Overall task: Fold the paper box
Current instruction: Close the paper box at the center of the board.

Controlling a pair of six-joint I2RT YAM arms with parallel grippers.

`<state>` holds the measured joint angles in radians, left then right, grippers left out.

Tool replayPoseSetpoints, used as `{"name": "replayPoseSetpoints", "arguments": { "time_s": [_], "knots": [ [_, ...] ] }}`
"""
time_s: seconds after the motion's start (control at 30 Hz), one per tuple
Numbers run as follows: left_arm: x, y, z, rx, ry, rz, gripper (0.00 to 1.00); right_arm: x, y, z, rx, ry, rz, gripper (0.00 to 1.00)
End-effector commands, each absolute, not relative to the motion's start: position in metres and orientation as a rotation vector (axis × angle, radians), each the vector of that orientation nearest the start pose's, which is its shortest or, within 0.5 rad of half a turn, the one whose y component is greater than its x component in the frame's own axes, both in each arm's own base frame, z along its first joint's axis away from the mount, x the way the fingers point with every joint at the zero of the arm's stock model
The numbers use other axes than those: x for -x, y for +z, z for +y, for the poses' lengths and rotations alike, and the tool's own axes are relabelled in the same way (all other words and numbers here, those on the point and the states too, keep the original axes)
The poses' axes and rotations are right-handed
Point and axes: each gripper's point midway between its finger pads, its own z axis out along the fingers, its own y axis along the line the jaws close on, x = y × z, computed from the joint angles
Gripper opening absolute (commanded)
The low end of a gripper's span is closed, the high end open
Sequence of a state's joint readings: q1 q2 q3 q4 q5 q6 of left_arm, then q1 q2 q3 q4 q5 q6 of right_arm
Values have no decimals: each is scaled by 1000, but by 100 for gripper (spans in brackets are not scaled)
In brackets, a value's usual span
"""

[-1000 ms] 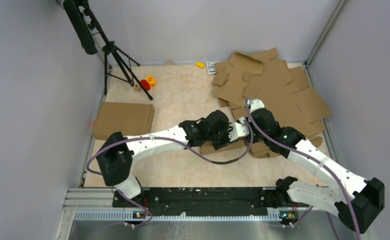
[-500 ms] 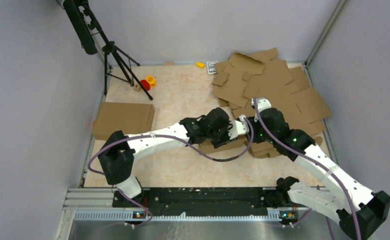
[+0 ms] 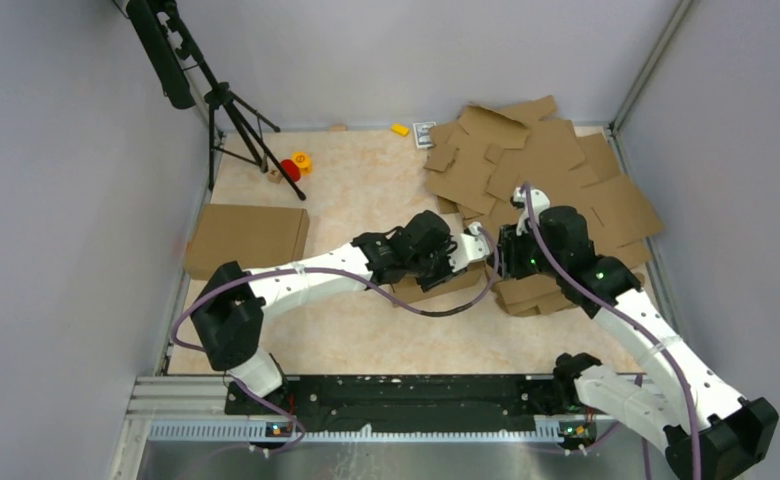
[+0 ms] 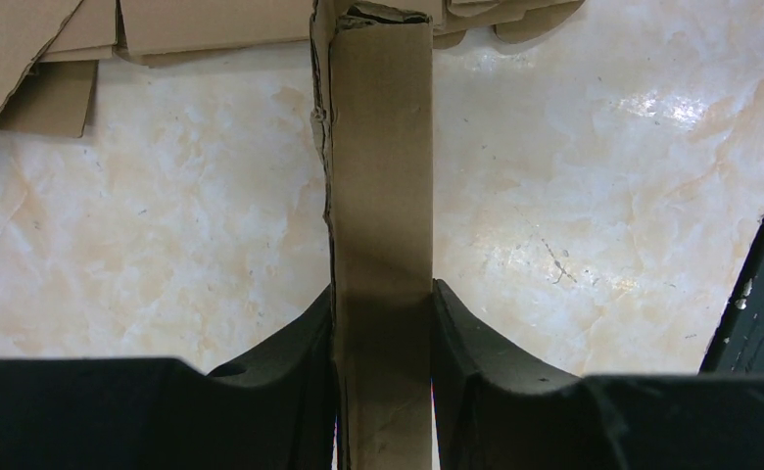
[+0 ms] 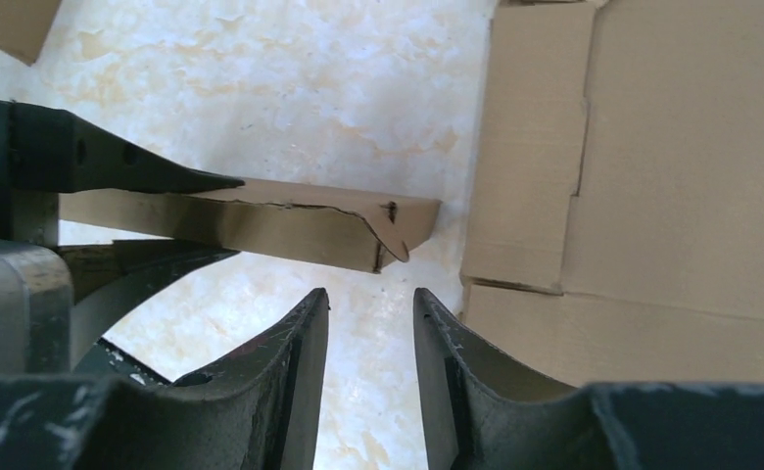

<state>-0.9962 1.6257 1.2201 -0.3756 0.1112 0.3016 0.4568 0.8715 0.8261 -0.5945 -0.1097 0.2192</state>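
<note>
Grips the paper box (image 4: 380, 196) in the left gripper (image 4: 381, 294), both black fingers (image 4: 466, 343) pressed flat on either face of a narrow upright strip of plain brown corrugated board, frayed at its top end. Places that box mid-table, right of centre, just in front of the pile of flat cardboard blanks (image 3: 556, 170) and low over the marbled table (image 3: 366, 190).

Holds the right gripper (image 5: 369, 294) just beside the box's right end, jaws a little apart, with only tabletop between them and nothing touched. Looks, from the right wrist, onto a torn, dog-eared corner of the box just beyond the fingertips, pinched farther left by the other arm's black finger. Shows creased, slotted blanks lying flat on the right of that view.

Has a closed brown box (image 3: 248, 238) well apart at the left edge, near a black tripod (image 3: 228, 105) with a red piece (image 3: 291, 168) and a yellow piece (image 3: 302, 159) by its feet. Has a small printed card (image 3: 424, 134) at the far edge, writing too small to read, next to a yellow block (image 3: 399, 129).
</note>
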Motion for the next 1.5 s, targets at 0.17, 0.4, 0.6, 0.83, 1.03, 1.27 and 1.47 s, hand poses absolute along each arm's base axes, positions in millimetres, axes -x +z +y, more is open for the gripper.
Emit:
{"name": "replayPoseSetpoints", "arguments": {
  "time_s": [0.17, 0.4, 0.6, 0.83, 1.03, 1.27, 1.47],
  "knots": [
    [-223, 130, -355, -1518, -465, 1898, 30, -253, 194, 166, 503, 527, 2138, 31],
    [-221, 130, -352, -1541, -465, 1897, 30, -264, 190, 165, 486, 496, 2113, 28],
    [-221, 132, -353, -1546, -467, 1896, 30, -268, 185, 166, 504, 481, 2136, 26],
    [-222, 133, -355, -1545, -470, 1893, 30, -268, 181, 171, 508, 511, 2159, 21],
    [-224, 136, -354, -1533, -463, 1894, 30, -266, 180, 176, 449, 562, 2187, 13],
    [-229, 134, -356, -1498, -447, 1932, 30, -267, 182, 181, 355, 611, 2198, 6],
    [-230, 134, -358, -1479, -451, 1944, 30, -265, 175, 177, 353, 581, 2203, 4]
  ]
}}
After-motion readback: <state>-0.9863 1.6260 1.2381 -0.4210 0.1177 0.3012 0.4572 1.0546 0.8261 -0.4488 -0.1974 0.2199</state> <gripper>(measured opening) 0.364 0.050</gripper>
